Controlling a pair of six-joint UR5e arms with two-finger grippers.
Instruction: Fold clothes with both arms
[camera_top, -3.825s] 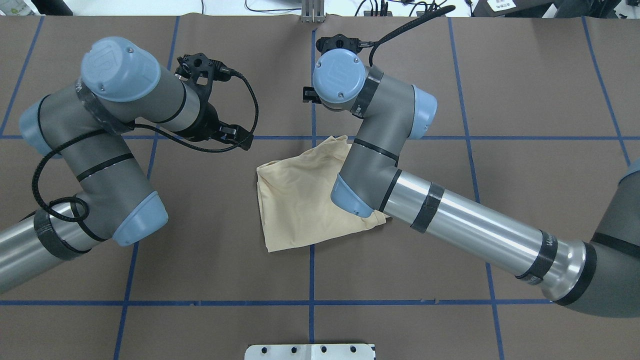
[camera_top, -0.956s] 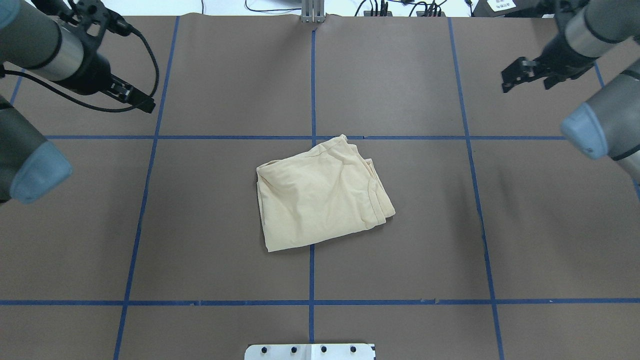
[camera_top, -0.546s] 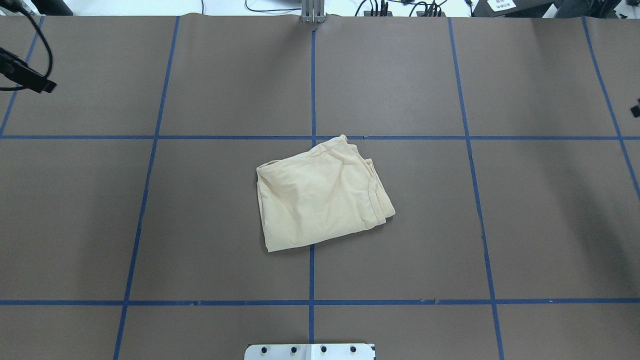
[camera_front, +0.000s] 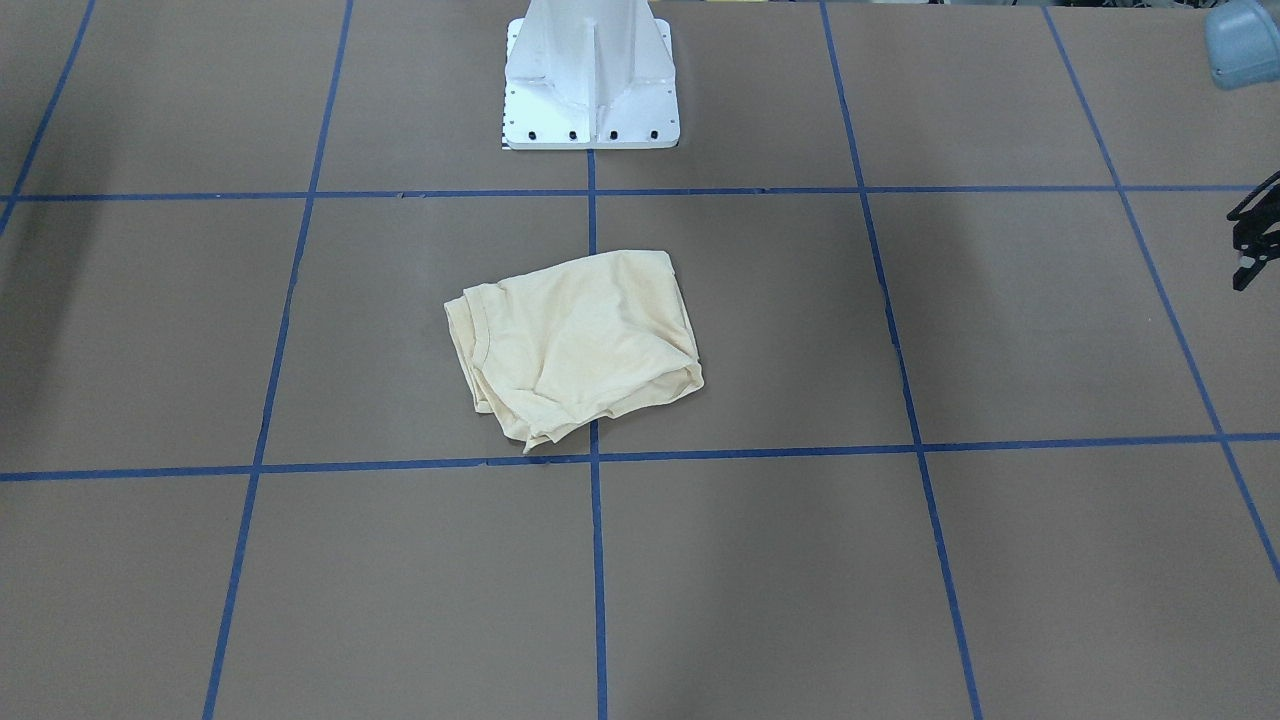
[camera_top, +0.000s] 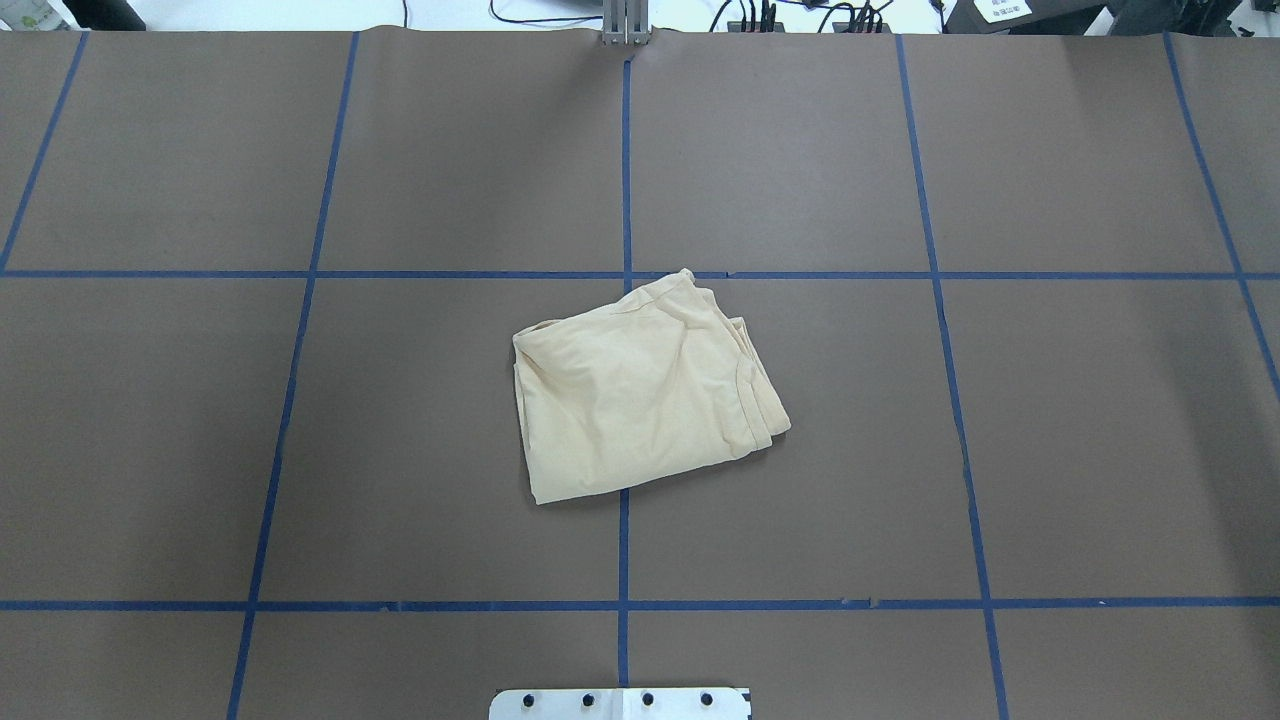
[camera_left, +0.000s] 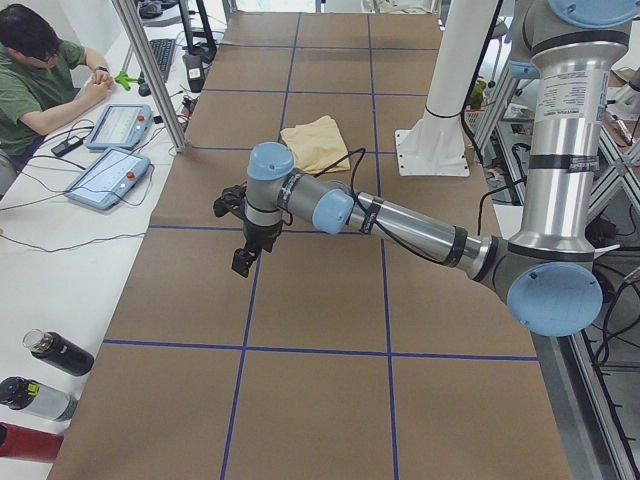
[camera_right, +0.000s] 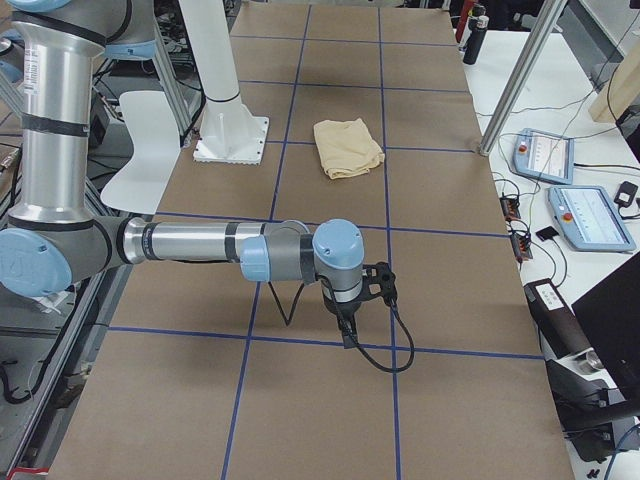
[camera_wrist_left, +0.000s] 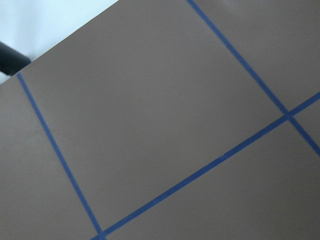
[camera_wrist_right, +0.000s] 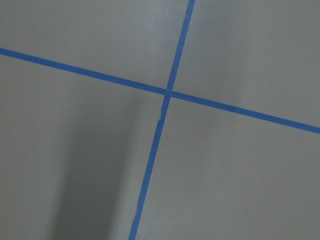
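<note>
The clothes are one pale cream-yellow shirt, lying as a folded, slightly rumpled bundle at the table's middle, with nothing touching it. Both arms stand far out to the sides and do not show in the overhead view. The left gripper points down over the brown table cover at the table's left end; only a black sliver of it shows in the front-facing view, so I cannot tell whether it is open or shut. The right gripper hangs low over the table's right end; I cannot tell its state either. Both wrist views hold table cover and blue tape, the left one also the table's edge.
The white base pedestal stands at the robot's side of the table. A person sits at a side bench with control tablets and bottles.
Both arms swung outward from the shirt, left arm to the left and right arm to the right, and left the overhead view. The shirt has not moved.
</note>
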